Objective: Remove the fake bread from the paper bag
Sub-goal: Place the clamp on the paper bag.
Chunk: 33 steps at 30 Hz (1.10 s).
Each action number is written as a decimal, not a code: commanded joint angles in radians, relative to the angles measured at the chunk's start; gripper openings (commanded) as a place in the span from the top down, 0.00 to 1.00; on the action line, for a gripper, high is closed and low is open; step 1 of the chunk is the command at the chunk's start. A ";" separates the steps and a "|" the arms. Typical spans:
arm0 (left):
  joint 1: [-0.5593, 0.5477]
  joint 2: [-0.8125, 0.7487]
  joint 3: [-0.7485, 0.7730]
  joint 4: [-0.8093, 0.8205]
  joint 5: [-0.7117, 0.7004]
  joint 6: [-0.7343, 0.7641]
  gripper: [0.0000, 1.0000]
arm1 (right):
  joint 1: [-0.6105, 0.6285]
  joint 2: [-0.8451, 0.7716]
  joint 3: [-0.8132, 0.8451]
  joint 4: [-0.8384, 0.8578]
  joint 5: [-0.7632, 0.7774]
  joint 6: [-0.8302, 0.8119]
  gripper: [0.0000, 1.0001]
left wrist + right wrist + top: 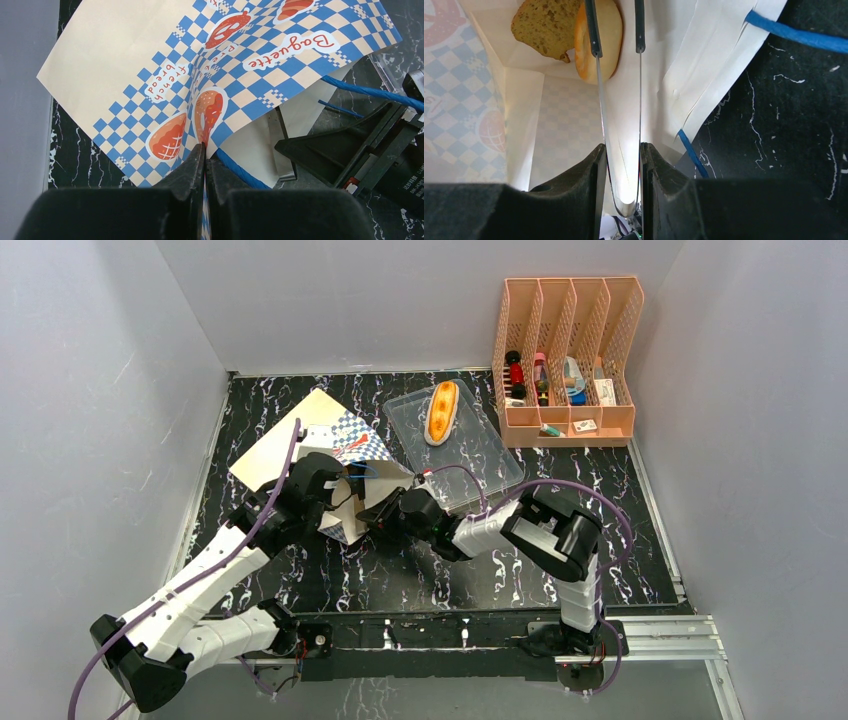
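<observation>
Left gripper (204, 150): pressed together on the paper bag (125, 60) rim.
Right gripper (616, 20): holding metal tongs, tips inside the bag.
Bread: ring donut (609, 50) and brown piece (544, 22) deep inside; long bun (441, 410) on the clear tray (480, 465).
Next: straddle donut, close gently, withdraw straight.

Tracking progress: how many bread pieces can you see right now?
3: a long bun on the tray, plus a brown piece and a golden piece inside the bag. Others may be hidden.

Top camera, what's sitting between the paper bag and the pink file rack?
A clear plastic tray holding one long orange-tan bun lies between the paper bag and the pink file rack, seen in the top view.
</observation>
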State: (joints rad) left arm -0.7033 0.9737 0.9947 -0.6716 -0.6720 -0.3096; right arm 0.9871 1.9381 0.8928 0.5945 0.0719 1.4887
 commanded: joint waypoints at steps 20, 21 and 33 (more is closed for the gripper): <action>0.002 0.030 0.052 0.002 -0.035 0.017 1.00 | 0.103 -0.220 -0.150 -0.010 0.049 -0.058 1.00; 0.001 0.029 0.047 0.002 -0.035 0.016 1.00 | 0.112 -0.225 -0.153 -0.011 0.057 -0.058 1.00; 0.002 0.016 0.014 0.008 -0.034 0.018 1.00 | 0.229 -0.126 0.082 -0.571 0.379 -0.489 1.00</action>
State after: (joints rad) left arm -0.7033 1.0050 1.0115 -0.6773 -0.6846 -0.3000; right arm 1.1652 1.7885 0.8818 0.2729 0.2401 1.1889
